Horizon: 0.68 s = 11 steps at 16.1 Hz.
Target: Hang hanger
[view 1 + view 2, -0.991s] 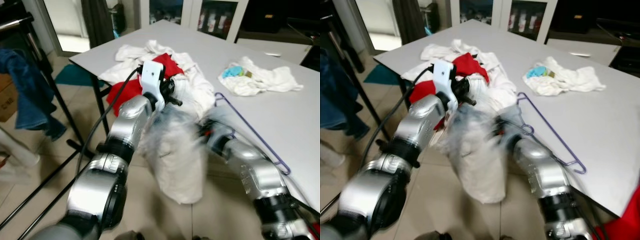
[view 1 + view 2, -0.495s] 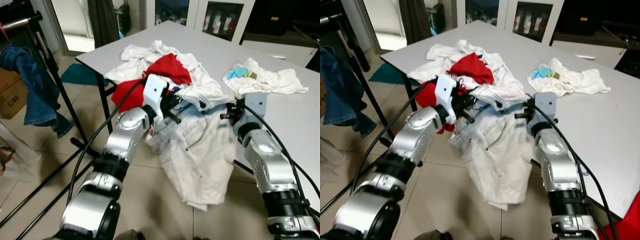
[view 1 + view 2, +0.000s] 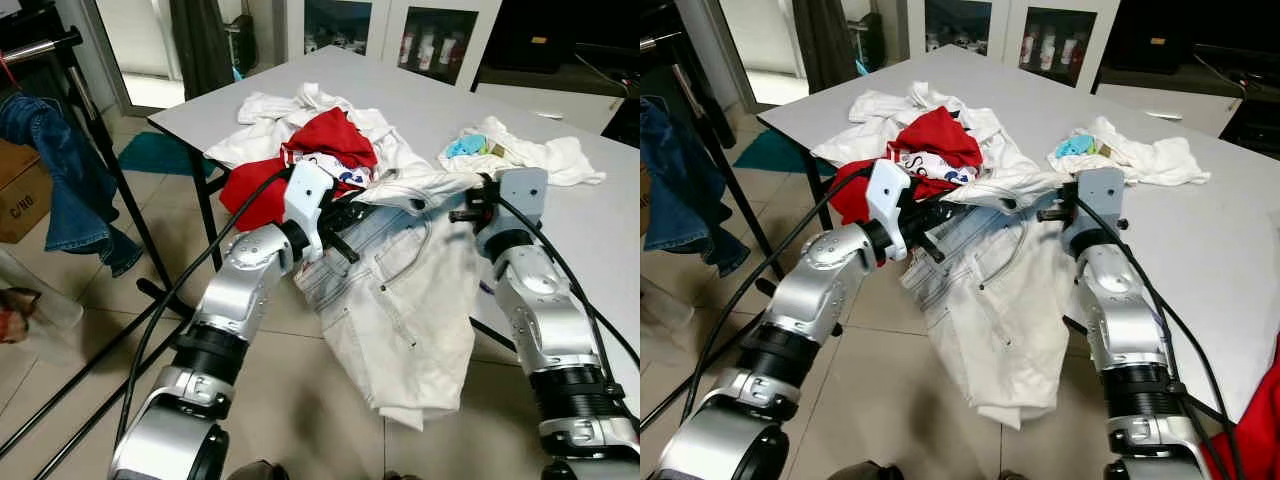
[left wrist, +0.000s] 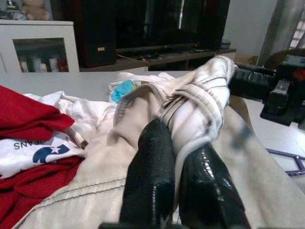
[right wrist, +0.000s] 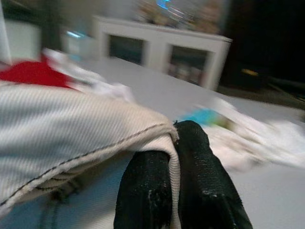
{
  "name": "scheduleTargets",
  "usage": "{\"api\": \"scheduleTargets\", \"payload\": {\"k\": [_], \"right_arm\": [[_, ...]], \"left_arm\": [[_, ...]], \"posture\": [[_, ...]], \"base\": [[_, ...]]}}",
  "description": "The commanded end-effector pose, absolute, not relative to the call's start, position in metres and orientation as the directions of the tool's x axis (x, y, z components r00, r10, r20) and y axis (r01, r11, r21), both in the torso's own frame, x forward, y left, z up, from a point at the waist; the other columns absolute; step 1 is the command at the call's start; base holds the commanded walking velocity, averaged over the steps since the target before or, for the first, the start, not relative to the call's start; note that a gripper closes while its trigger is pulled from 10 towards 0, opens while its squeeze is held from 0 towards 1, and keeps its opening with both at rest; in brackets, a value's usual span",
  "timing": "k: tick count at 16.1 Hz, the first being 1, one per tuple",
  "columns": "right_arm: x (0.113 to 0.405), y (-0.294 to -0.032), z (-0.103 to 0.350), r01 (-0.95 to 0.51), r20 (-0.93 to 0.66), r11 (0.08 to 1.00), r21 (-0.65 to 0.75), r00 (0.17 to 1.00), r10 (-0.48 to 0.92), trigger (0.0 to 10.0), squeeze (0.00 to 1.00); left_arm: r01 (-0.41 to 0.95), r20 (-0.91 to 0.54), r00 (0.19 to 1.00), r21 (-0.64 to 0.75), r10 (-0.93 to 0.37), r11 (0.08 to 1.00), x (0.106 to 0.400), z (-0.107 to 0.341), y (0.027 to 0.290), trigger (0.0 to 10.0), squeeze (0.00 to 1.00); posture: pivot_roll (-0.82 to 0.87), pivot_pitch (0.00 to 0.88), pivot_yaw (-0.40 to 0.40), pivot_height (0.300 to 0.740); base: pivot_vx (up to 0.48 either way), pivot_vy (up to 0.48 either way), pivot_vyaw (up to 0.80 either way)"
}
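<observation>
A pair of white trousers (image 3: 390, 300) hangs off the table's near edge, its waistband stretched between my two grippers. My left gripper (image 3: 345, 215) is shut on one end of the waistband; in the left wrist view the fingers (image 4: 147, 167) pinch the bunched fabric. Over at the other end, my right gripper (image 3: 462, 207) is shut on the cloth, its fingertips (image 5: 195, 157) closed over a seam. A short piece of a thin purple hanger (image 4: 287, 158) lies on the table beyond the trousers, mostly hidden.
The grey table (image 3: 600, 240) carries a pile of red and white clothes (image 3: 325, 135) and a white cloth with blue (image 3: 520, 155). At the left, blue jeans (image 3: 60, 170) hang from a black rack (image 3: 40, 45) by a cardboard box (image 3: 18, 190). Tiled floor lies below.
The right gripper has lifted and the two have spread apart, so the trousers went from a blurred bundle to a waistband stretched between them. The camera has shifted slightly.
</observation>
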State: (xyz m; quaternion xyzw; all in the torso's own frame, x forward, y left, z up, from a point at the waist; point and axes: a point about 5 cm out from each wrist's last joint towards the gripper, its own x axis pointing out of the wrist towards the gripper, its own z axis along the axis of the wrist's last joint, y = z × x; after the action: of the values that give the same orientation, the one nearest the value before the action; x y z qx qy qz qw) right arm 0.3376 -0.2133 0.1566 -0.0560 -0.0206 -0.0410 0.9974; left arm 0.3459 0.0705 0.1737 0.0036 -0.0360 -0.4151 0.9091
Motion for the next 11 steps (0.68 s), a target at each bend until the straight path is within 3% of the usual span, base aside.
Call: {"api": "scheduleTargets", "payload": {"k": [1, 11], "right_arm": [[0.3248, -0.2877, 0.1833, 0.425, 0.136, 0.901, -0.086, 0.901, -0.412, 0.0, 0.0], [0.3248, -0.2877, 0.1833, 0.425, 0.136, 0.901, -0.086, 0.901, -0.412, 0.0, 0.0]], "left_arm": [[0.661, 0.072, 0.747, 0.035, -0.661, 0.75, 0.3514, 0.1743, 0.1087, 10.0, 0.0], [0.661, 0.072, 0.747, 0.035, -0.661, 0.75, 0.3514, 0.1743, 0.1087, 10.0, 0.0]], "posture": [[-0.09, 0.0, -0.002, 0.74], [-0.09, 0.0, -0.002, 0.74]], "base": [[0.0, 0.0, 0.0], [0.0, 0.0, 0.0]]}}
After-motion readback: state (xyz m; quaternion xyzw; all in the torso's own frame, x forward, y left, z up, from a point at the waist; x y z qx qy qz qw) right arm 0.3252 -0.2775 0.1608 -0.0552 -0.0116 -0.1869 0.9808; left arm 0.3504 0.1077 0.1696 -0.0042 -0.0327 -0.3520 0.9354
